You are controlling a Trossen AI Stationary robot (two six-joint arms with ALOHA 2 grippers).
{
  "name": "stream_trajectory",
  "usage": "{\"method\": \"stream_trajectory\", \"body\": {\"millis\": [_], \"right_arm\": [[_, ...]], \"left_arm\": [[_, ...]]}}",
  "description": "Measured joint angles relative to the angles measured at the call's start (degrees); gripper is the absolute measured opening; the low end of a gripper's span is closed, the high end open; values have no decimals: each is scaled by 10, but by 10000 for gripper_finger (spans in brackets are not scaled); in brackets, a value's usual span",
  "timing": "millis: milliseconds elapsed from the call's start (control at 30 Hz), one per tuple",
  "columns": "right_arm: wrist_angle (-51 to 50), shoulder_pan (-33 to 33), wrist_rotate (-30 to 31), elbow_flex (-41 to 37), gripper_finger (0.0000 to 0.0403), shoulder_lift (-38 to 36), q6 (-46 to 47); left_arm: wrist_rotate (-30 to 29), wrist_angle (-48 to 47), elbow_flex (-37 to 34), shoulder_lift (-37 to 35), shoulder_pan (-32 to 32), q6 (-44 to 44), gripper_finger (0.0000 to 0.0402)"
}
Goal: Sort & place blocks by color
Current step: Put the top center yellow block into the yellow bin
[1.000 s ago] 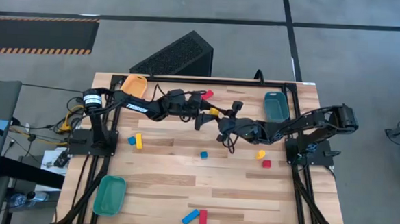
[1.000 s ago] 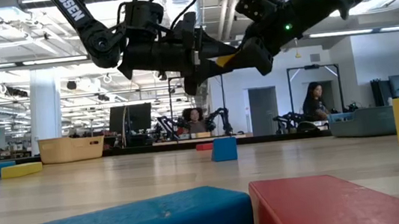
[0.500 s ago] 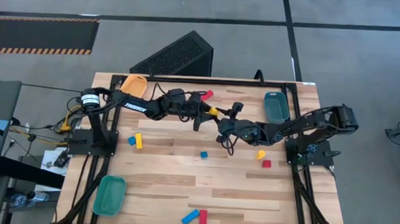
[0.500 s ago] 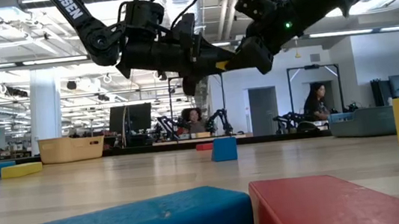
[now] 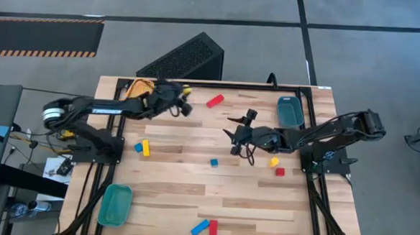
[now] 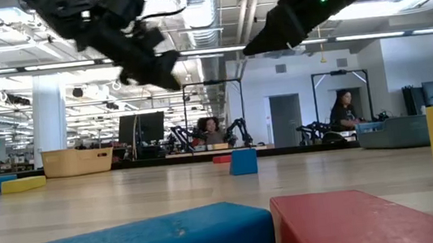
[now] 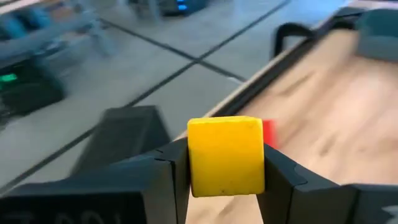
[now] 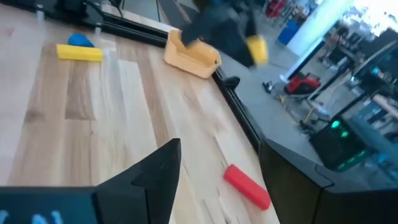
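Observation:
My left gripper (image 5: 185, 100) is shut on a yellow block (image 7: 225, 155) above the table's far left, next to the yellow tray (image 5: 141, 90). My right gripper (image 5: 235, 137) hangs open and empty over the table's middle, its fingers spread wide in the right wrist view (image 8: 217, 180). A red bar (image 5: 215, 100) lies flat near the far edge. Lying on the wood are a yellow bar (image 5: 146, 148), a small blue block (image 5: 138, 147), a blue cube (image 5: 213, 161), a yellow block (image 5: 273, 162) and a red block (image 5: 280, 171). My left gripper pinches the yellow block by two opposite sides (image 7: 194, 158) between its two fingers (image 7: 168, 171). The fingers reach in from the table's left, close to level. The block is lifted clear of the table, with its square face toward the wrist camera.
One teal tray (image 5: 290, 111) stands at the far right and another (image 5: 115, 204) at the near left. A blue bar (image 5: 200, 227) and a red bar (image 5: 213, 228) lie at the near edge. A black frame rail (image 5: 226, 83) runs along the far edge.
The yellow block was between both grippers over the table's middle. My left gripper has swung away toward the far left and the yellow tray, carrying the block and tipping down a little from level. My right gripper no longer has the block and has stayed roughly in place.

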Motion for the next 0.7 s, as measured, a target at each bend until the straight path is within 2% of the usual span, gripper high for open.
{"method": "stream_trajectory", "body": {"millis": [133, 200, 300, 433, 700], "right_arm": [[-31, -24, -55, 0, 239, -5, 32], [-50, -40, -101, 0, 239, -5, 49], [-56, -66, -148, -1, 239, 6, 75], [-48, -91, -169, -1, 240, 23, 81], [-49, -124, -198, -1, 240, 31, 96]], "left_arm": [[-68, -44, -66, -65, 62, -63, 108], [-104, -112, -80, -93, 91, -149, 107], [-106, -224, -81, -113, 135, -235, 115], [-89, -280, -80, -114, 175, -261, 132], [-65, -280, -80, -64, 223, -241, 127]]}}
